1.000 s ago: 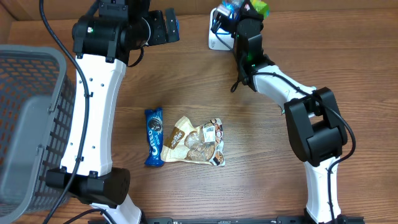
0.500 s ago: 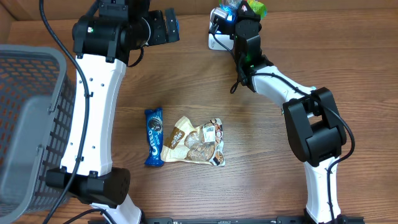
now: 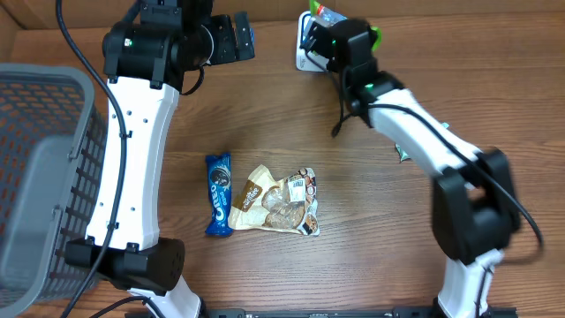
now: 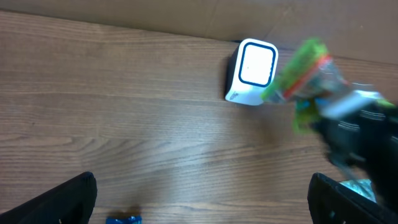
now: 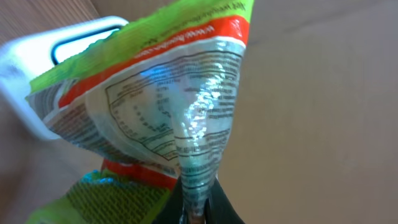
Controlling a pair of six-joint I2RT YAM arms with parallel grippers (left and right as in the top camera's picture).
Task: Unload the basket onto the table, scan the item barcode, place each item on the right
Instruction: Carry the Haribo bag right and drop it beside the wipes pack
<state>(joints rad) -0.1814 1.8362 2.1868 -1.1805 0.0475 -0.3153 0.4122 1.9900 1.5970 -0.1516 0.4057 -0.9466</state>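
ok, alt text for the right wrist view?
A green, orange and silver snack packet fills the frame, its seam pinched in the right pincer at the bottom edge. A white barcode scanner shows behind it at upper left.

Blue cookie pack (image 3: 218,195) beside tan snack bag (image 3: 275,201); grey basket (image 3: 44,76) far left.

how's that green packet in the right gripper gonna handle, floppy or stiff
Probably floppy: the green packet is thin crinkled film, creased where the right gripper pinches it. Likely light, since one pinched edge carries it. The glossy film looks slippery, so it might twist in front of the scanner.
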